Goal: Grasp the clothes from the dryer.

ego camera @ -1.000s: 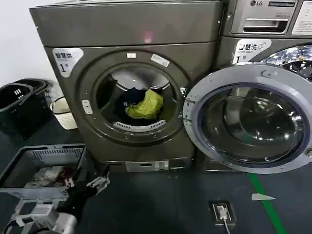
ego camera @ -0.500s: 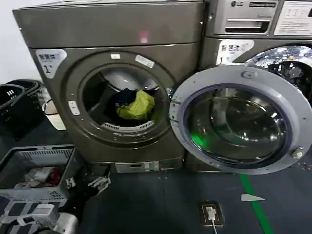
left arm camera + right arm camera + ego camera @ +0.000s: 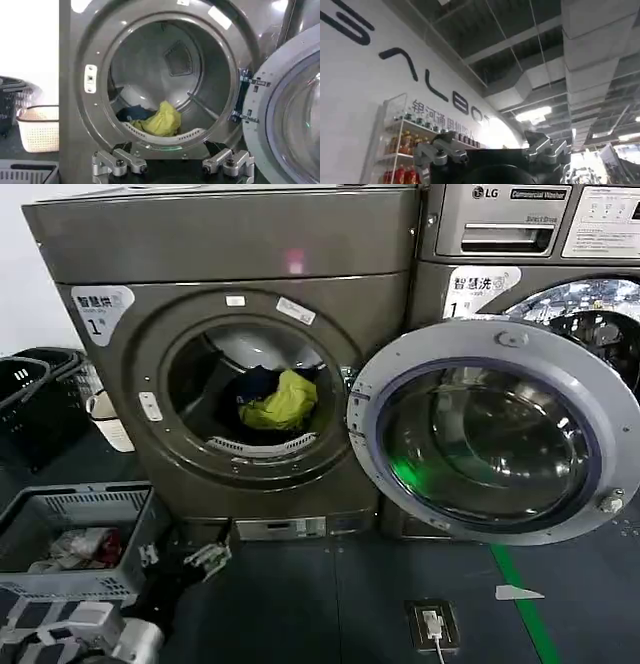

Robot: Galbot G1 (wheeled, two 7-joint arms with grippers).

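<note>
A dark floor (image 3: pixel 330 604) runs up to a row of laundry machines, with a green line on it toward the right and a small socket plate with a white cable plugged in near the front edge. The dryer (image 3: pixel 230 264), bronze-grey with a white "1" label and a small red light on its upper panel, stands on the left part of the floor. Its round door (image 3: pixel 490 434) hangs swung wide open to the right, in front of the LG machine (image 3: pixel 520 224) that stands beside it.

Inside the drum lie the clothes (image 3: pixel 275 399): a bright yellow-green garment slumped at the drum's bottom toward the front lip, with dark navy pieces just behind and to its left, touching it. In the left wrist view the same heap (image 3: pixel 159 120) sits low in the drum, right behind the perforated rim of the porthole.

The left gripper (image 3: pixel 185 556) is held up in the air in front of the dryer, below the porthole and well apart from the clothes. Its fingers (image 3: pixel 117 162) are spread, released, with nothing between them, and they point toward the drum opening.

A grey plastic basket (image 3: pixel 95 506) with white and red laundry stands on the floor at the left. Dark baskets and a white one stand farther back by the dryer's left side.

The right gripper (image 3: pixel 492 155) is raised toward the ceiling, away from the dryer, its fingers (image 3: pixel 437 152) parted and holding nothing.
</note>
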